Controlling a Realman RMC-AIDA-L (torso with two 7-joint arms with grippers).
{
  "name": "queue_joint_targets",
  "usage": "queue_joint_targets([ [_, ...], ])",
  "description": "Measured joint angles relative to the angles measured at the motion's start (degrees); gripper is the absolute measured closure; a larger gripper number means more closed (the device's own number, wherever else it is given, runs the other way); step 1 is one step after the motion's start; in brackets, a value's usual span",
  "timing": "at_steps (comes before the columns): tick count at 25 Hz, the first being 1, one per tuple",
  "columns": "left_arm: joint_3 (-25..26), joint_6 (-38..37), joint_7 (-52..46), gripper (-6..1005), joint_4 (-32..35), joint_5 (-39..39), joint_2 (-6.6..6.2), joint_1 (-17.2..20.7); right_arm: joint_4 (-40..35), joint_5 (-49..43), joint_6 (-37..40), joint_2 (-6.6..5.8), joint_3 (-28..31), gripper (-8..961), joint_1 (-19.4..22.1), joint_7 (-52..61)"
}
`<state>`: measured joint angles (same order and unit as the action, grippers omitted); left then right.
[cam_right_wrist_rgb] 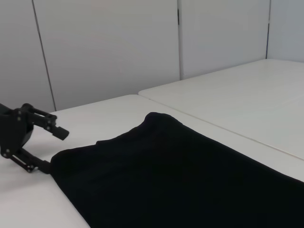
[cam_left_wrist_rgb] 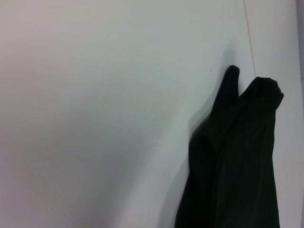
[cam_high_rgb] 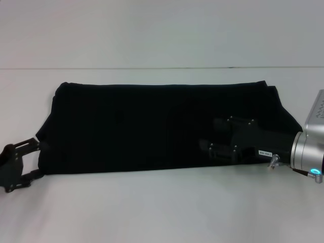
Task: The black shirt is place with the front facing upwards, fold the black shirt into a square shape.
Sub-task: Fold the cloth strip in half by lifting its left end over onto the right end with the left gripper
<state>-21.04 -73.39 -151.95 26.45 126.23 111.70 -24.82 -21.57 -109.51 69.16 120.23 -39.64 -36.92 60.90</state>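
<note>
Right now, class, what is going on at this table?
A two-armed robot is folding a black shirt on a white table. The shirt already lies as a long folded band. The left end effector, open, sits at the shirt's left end. The right end effector, also open, hovers over its right part.

Head camera looks down; wrist cameras skim low over the black shirt point(cam_high_rgb: 152, 126).
</note>
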Motion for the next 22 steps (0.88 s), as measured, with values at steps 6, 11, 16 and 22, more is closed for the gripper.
queue_joint_targets([
  [6,-0.35,2.3,0.87,156,-1.3,-0.02,0.37,-3.11,0.04,0.0,0.02,0.0,0.0,175,-0.06,-0.08],
  [11,-2.61,3.48,1.15,167,-1.47,-0.02,0.36,-4.94,0.04,0.11,0.24,0.0,0.0,175,-0.04,-0.09],
  [16,-4.31,4.65,1.17,220,-1.39,-0.02,0.22,-5.11,0.11,0.75,0.37,0.0,0.0,175,0.0,-0.09],
  [22,-7.13,4.76,2.09,320,0.04,-0.02,-0.06,-4.97,0.14,0.96,0.45,0.0,0.0,176,0.01,-0.09],
])
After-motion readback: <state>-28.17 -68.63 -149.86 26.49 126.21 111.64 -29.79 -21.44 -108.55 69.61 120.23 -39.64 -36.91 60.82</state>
